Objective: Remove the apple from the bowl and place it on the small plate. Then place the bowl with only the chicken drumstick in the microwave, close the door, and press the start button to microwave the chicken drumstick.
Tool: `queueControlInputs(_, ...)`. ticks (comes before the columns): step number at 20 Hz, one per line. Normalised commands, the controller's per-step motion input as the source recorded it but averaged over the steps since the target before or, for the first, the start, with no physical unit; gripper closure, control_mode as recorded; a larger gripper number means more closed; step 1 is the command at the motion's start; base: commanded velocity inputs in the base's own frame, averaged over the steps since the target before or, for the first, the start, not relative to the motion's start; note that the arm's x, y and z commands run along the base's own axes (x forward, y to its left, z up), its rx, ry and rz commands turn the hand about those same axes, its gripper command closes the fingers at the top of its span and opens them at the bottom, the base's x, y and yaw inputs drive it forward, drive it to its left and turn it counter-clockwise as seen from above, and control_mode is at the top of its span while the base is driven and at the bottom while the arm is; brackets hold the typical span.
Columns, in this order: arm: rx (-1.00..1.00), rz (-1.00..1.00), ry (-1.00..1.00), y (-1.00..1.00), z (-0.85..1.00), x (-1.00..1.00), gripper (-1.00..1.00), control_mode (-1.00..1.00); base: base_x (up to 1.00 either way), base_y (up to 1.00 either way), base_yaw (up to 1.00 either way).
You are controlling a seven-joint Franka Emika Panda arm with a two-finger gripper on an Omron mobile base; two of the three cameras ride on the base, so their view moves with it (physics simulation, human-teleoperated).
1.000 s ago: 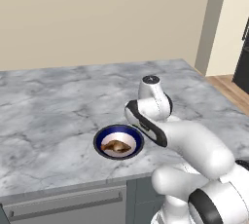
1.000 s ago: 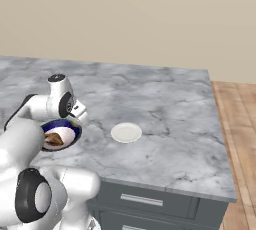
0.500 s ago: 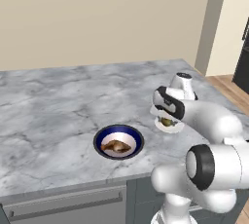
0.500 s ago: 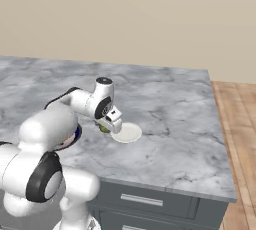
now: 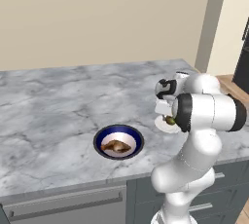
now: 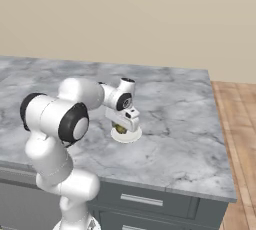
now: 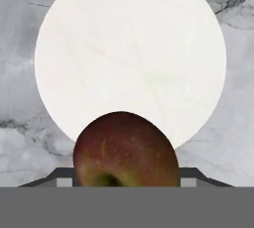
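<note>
Marble, grey with darker veins, covers the bench [image 5: 53, 96] I am working over, and it runs back to a plain beige wall [image 5: 97, 18]. Below its front edge I see dark grey drawers [image 6: 150, 201] with slim silver handles. In the right base view a strip of wood floor [image 6: 240, 124] shows past the bench's right end. In the left base view a darker beige pillar [image 5: 210, 23] stands at the wall's right end.

My pincer [image 6: 121, 127] hangs over the plate [image 7: 130, 38], clamped on the apple [image 7: 125, 153]. In the hand view the fruit looks reddish-brown with an olive patch near its stem, sitting between the two tips and overlapping the plate's near rim. Whether the apple touches the plate or is just above it I cannot tell; from the base cameras it looks very close to it.

The bowl [image 5: 118, 142] sits near the bench's front edge, apart from the plate and to its left. The drumstick [image 5: 115, 146] lies inside it on the white bottom.
</note>
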Motion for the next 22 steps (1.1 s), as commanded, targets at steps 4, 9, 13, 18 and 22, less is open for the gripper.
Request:
queueControlInputs(4,0.0,0.02,0.07,-0.2,-0.48,0.4,1.0,-1.0,0.0,0.0,0.0)
queueControlInputs(9,0.0,0.02,0.11,-0.02,-0.65,0.4,1.0,-1.0,0.0,0.0,0.0)
queueControlInputs(13,0.0,0.0,0.04,0.0,-0.23,0.1,-1.0,-1.0,0.0,0.0,0.0)
queueControlInputs(18,0.0,0.0,0.0,0.0,0.05,-0.11,-1.0,-1.0,0.0,0.0,0.0)
queueControlInputs(22,0.0,0.0,0.0,0.0,0.36,-0.29,-1.0,-1.0,0.0,0.0,0.0)
